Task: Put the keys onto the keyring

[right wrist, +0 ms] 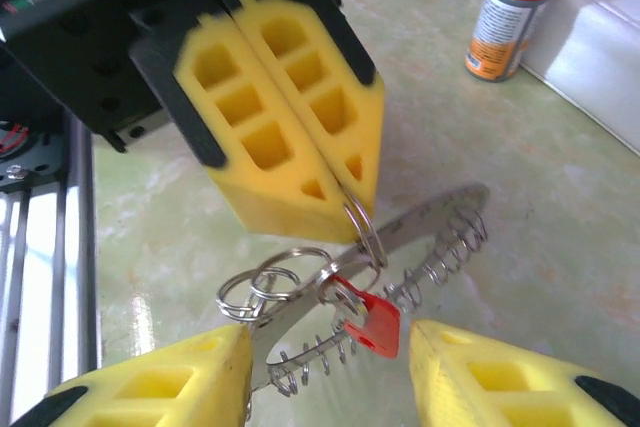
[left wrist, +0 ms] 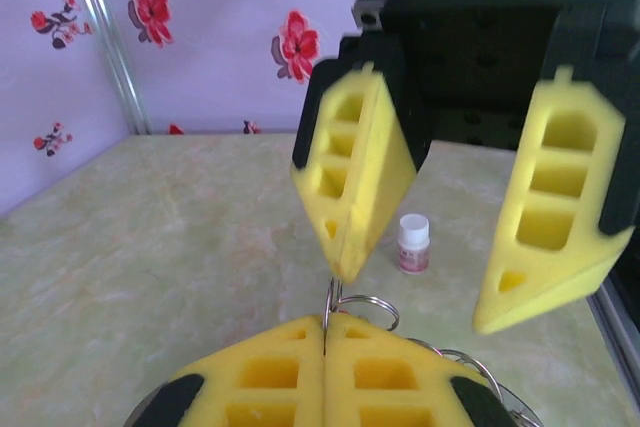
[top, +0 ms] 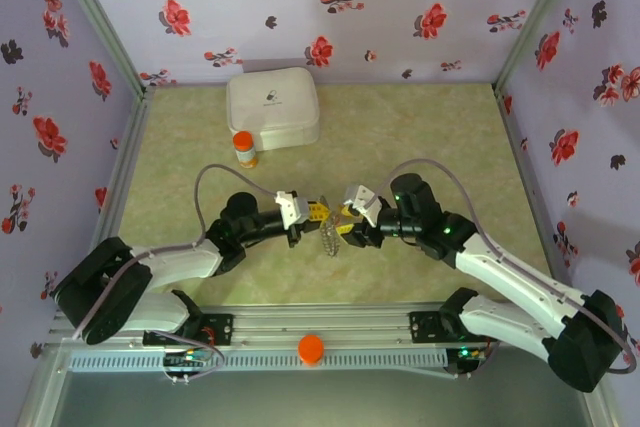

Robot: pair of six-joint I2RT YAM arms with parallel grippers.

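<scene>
My left gripper [left wrist: 325, 327] is shut on a small split ring [right wrist: 361, 231], and a bundle hangs from that ring above the table. The bundle is the keyring [right wrist: 445, 219], a grey metal strip with a coiled wire loop, plus more split rings [right wrist: 268, 283] and a key with a red tag [right wrist: 376, 325]. My right gripper [right wrist: 330, 372] faces it, open, its fingers either side of the red tag. The strip's lower end lies against the left one of those fingers [right wrist: 170, 387]. In the top view both grippers meet mid-table at the keyring [top: 331, 240].
A white box [top: 272, 107] stands at the back with an orange-capped bottle [top: 244, 149] in front of it. A small white-capped vial [left wrist: 413, 243] stands on the table beyond the grippers. An orange cap [top: 311, 349] sits on the front rail. Flowered walls enclose three sides.
</scene>
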